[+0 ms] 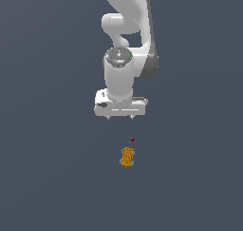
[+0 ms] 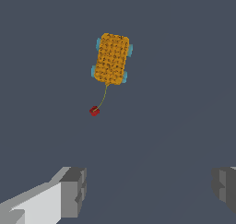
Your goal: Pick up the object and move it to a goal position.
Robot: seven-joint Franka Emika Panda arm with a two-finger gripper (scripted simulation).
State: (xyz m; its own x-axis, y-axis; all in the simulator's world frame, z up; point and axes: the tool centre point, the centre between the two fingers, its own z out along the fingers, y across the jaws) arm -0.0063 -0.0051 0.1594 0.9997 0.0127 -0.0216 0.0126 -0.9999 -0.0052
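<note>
Exterior view. I am seeing one extra item: a tiny red dot point(image 1: 132, 139), sitting just beside the end of the orange block point(image 1: 127, 157) nearest the arm. The dot is lying between the tool and the block. The white arm point(image 1: 127, 44) is hanging down from the top of the frame, and its gripper point(image 1: 120, 117) is showing only two short finger stubs under the wide white hand. The block is lying lower in the frame than the gripper, apart from it and slightly toward the exterior view's right, with its long side running roughly toward the arm. The surface is showing as one flat, unmarked slate-grey field filling the whole frame.

Wrist view. I am seeing the red dot point(image 2: 94, 111) as a small red marker, joined to the block point(image 2: 112, 59) by a thin curved line. The block is showing speckled orange with teal bits at its edges, lying flat and untouched. The gripper point(image 2: 150, 188) is standing open: its two grey fingers are sitting wide apart, holding nothing, with the block well clear of them. The ground is the same plain grey.
</note>
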